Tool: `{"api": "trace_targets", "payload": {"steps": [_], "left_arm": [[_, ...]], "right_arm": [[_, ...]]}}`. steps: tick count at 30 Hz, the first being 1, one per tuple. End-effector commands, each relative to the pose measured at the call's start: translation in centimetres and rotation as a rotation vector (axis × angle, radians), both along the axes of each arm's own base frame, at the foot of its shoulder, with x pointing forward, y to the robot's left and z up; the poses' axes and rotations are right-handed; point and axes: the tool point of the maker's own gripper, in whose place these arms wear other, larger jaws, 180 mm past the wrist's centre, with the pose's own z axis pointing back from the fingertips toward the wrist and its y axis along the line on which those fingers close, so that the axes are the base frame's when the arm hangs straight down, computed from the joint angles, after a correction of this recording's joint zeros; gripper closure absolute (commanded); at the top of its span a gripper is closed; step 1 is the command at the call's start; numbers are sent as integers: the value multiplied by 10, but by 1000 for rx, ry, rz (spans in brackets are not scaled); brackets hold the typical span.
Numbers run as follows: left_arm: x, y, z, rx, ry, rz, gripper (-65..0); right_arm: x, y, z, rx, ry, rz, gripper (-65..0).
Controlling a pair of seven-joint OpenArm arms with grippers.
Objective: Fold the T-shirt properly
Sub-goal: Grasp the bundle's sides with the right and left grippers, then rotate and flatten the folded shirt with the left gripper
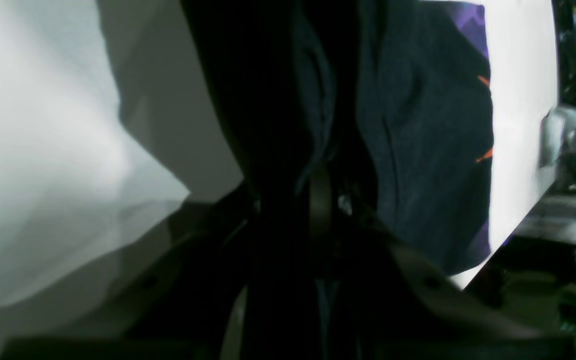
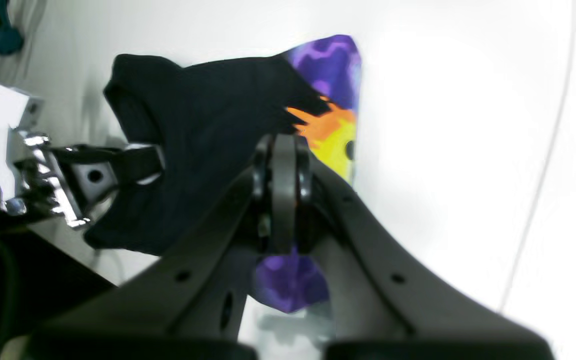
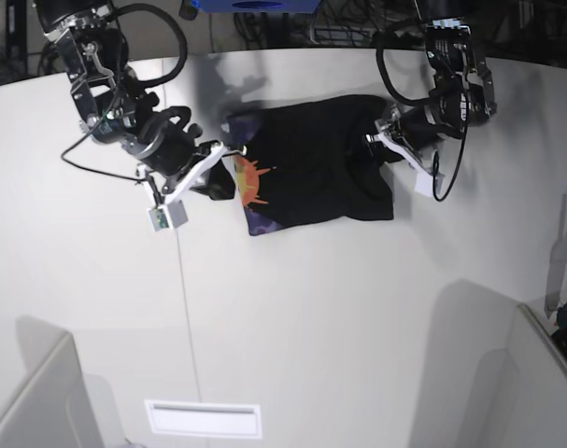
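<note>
White table: wide bare surface in front of the shirt, far edge curving just behind both arms, grey partition corners at the front left and front right. A thin line runs from under the right arm toward a white slot plate at the front edge.

From where I stand, the arm on my left is the robot's right arm. It reaches in from the back-left corner, elbow up, wrist angled down and toward the centre. Right gripper is pinched shut at the shirt's left edge; in the right wrist view the fingertips meet above the shirt, with black cloth lying flat beneath them and the purple print showing just below, so it looks shut on nothing there.

The T-shirt lies in the middle of the table's back half, between the two grippers. It's partly folded, mostly black, with an orange and yellow sunburst and a purple strip exposed along its left side next to the right gripper.

On my right, the robot's left arm drops from the back edge, forearm bent inward. Left gripper is at the shirt's right edge. In the left wrist view dark fabric fills the space between the fingers, the jaws nearly together on a fold of it.
</note>
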Motion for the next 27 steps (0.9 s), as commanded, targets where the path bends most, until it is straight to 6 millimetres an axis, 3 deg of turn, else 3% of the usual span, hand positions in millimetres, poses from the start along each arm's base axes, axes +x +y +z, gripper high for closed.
{"api": "trace_targets", "payload": {"steps": [1, 5, 14, 19, 27], "left_arm": [[10, 5, 5, 29, -19, -20, 0], [17, -1, 3, 135, -9, -215, 0], [45, 0, 24, 469, -100, -706, 0], [69, 3, 21, 772, -188, -898, 0], [81, -69, 28, 990, -457, -1198, 0]], "right_arm": [[8, -10, 11, 0, -48, -28, 0], [8, -35, 6, -17, -36, -103, 0], [-6, -99, -7, -61, 12, -302, 0], [-19, -124, -14, -91, 40, -365, 0], [-39, -154, -22, -104, 82, -481, 0]]}}
